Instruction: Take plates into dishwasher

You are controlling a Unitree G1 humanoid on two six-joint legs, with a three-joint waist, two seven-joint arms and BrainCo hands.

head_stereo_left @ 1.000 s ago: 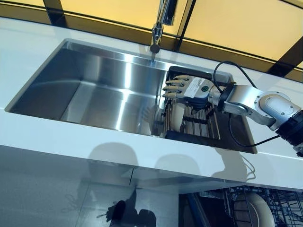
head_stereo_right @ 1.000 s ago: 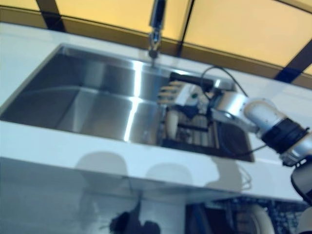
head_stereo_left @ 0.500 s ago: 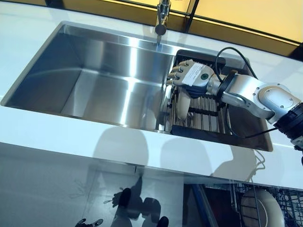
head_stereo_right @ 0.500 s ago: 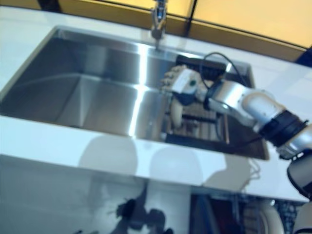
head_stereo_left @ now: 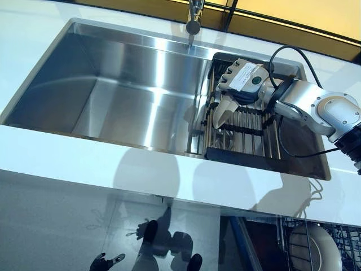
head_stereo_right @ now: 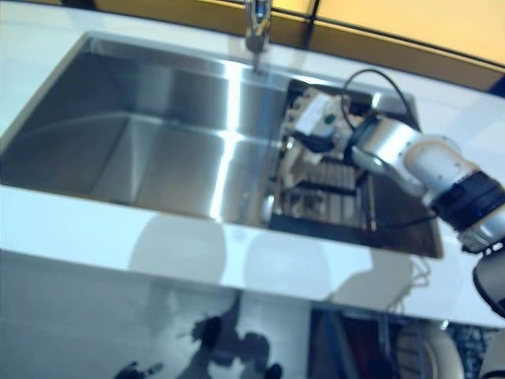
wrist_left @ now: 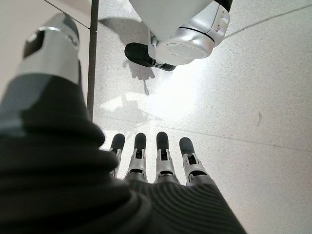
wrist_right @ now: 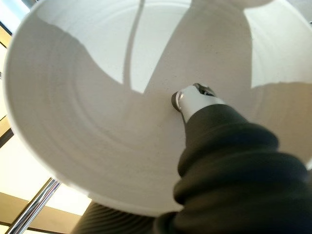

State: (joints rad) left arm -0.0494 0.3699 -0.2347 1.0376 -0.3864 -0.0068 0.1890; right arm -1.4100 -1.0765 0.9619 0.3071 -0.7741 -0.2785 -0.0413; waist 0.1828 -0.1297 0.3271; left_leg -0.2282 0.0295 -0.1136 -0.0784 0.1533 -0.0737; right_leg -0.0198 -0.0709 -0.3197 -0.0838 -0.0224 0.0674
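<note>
One plate [head_stereo_left: 313,255] sits in the dishwasher below already, and another plate [head_stereo_left: 221,111] stands on edge in the sink rack [head_stereo_left: 242,135], waiting. Right hand [head_stereo_left: 240,79] is over it, thumb pressed flat on its face in the wrist view; whether the fingers curl behind, I cannot tell. Left hand [wrist_left: 156,165] hangs by the floor, fingers straight.

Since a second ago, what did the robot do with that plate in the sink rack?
The right robot hand has closed on the plate standing in the dish rack; its wrist view shows the plate face against the thumb. The left robot hand hangs open over the floor. The sink and faucet look unchanged; the camera itself shifted.
</note>
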